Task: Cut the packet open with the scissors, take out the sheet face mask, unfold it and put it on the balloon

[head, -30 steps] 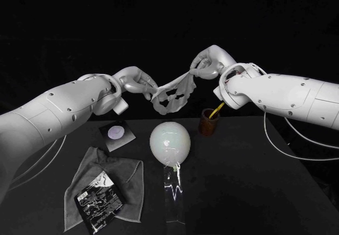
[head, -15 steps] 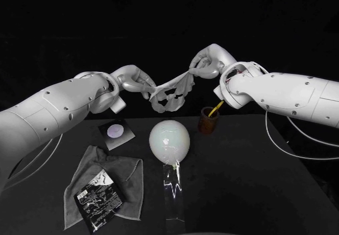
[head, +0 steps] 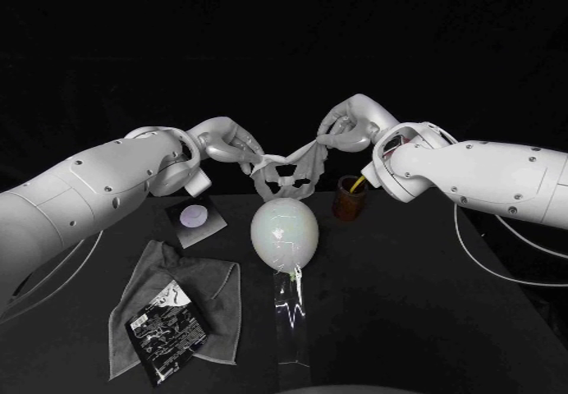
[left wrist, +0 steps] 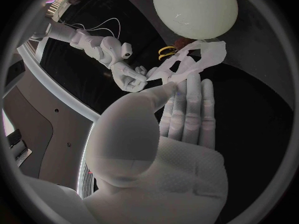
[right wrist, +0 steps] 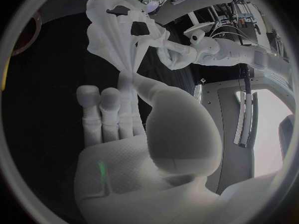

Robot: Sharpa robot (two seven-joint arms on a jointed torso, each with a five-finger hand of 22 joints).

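The balloon [head: 286, 233] is seen as smooth and glossy, the sheet face mask [right wrist: 102, 37] as thin, limp fabric, the grey cloth [head: 208, 283] as matt, and the packet [head: 166, 332] as shiny foil.

White sheet mask [head: 303, 164] hangs stretched (holes showing) near the pale balloon [head: 286, 232].

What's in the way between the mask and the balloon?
Nothing visible. The left hand and right hand hold the mask up near the balloon; the cup stands beside it, off the path.
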